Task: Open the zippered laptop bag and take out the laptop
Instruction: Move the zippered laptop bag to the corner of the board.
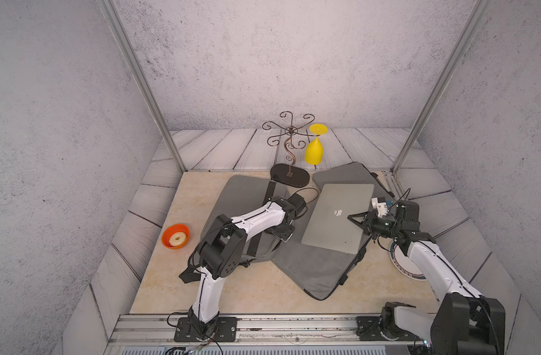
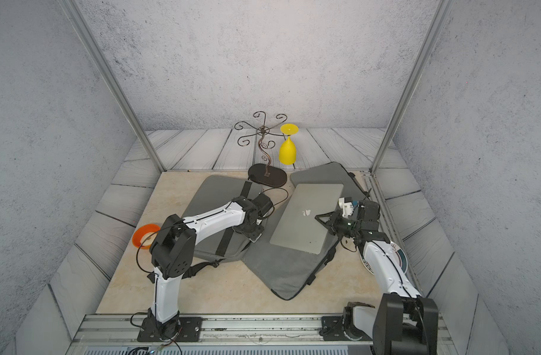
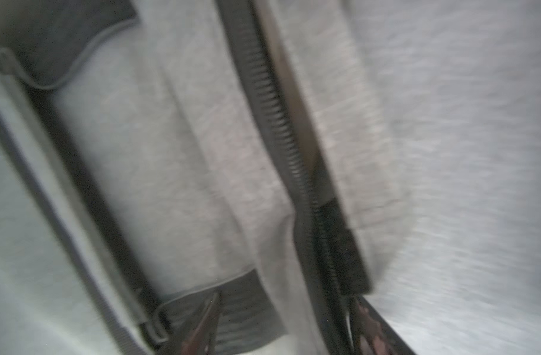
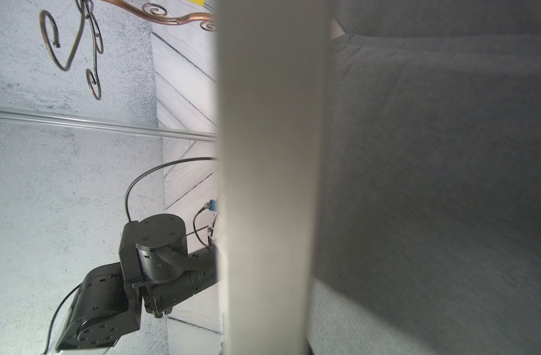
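Near the left edge of the beige stone-look worktop (image 1: pixel 263 295) sat a small orange bowl (image 1: pixel 175 236) holding a pale ring doughnut (image 1: pixel 177 238), well apart from the work.

The left gripper (image 3: pixel 284 307) hovered low over the black zipper track (image 3: pixel 281 129), jaws apart, clamping nothing.

The grey fabric laptop bag (image 1: pixel 241 196) lay unzipped across the middle, with a separate grey fabric piece to its right.

At the rear edge, the dark oval base of a copper scrollwork stand (image 1: pixel 289 178) sat just beside the bag. A yellow plastic goblet (image 1: pixel 314 150) hung inverted from it.

The flat silver laptop (image 1: pixel 330 227) was held up above the right grey piece, toward the rear right corner. The right gripper (image 1: pixel 353 218) was clamped on its right edge.

Under the right arm, at the right edge, lay a white plate with a patterned rim (image 1: pixel 398 261).

We judged the opening done and the extraction in hand. The next move called for closing the left gripper on the bag.

The rear and right looked crowded. The bare front edge gave the most room.
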